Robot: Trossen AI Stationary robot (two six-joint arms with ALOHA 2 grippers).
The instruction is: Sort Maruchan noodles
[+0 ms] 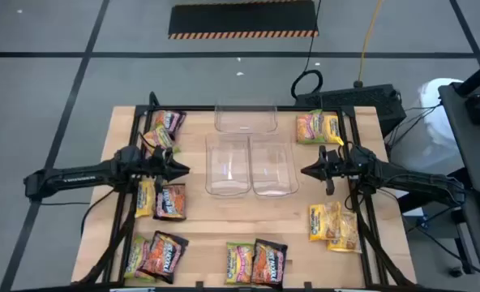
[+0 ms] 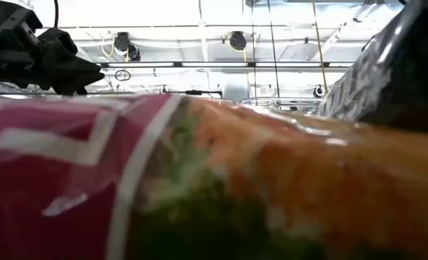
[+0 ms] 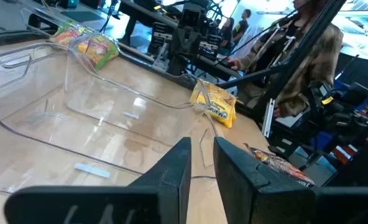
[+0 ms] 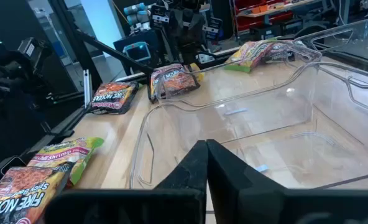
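My left gripper [image 1: 183, 169], slightly open and empty; nearest dark packet [image 1: 169, 201] probably at its 6 o'clock; right gripper [image 1: 306, 171] shut.

Three clear bins [image 1: 250, 166] block table centre, bare wood [image 1: 199, 219] passable in front

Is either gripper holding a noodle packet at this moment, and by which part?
Nothing is held. Left gripper has a bare gap between its jaws; right gripper is shut on nothing.
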